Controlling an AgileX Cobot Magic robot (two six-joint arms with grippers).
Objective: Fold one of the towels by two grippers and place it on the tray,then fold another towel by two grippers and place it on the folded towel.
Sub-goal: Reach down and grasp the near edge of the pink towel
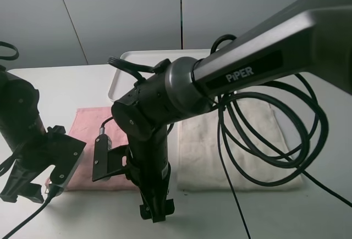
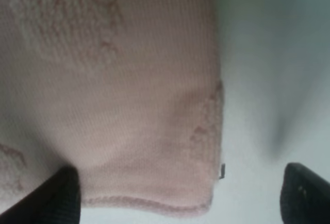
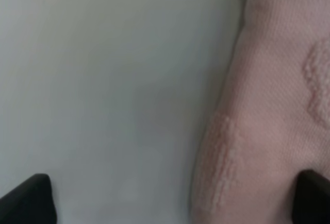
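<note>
A pink towel point(image 1: 91, 123) lies flat on the table, left of centre. A white towel point(image 1: 201, 162) lies flat to its right. The white tray point(image 1: 181, 55) stands behind them. My left gripper point(image 1: 22, 189) is open at the pink towel's near left corner; in the left wrist view its fingers point(image 2: 62, 195) straddle that corner point(image 2: 129, 80). My right gripper point(image 1: 157, 209) reaches across the middle to the pink towel's near right corner. It is open, with the towel's edge point(image 3: 278, 105) between its fingertips point(image 3: 28, 201). Neither gripper holds anything.
The right arm's black cables point(image 1: 275, 140) hang in loops over the white towel. The right arm hides part of the pink towel and the gap between the two towels. Bare table point(image 1: 247, 211) lies in front of the towels.
</note>
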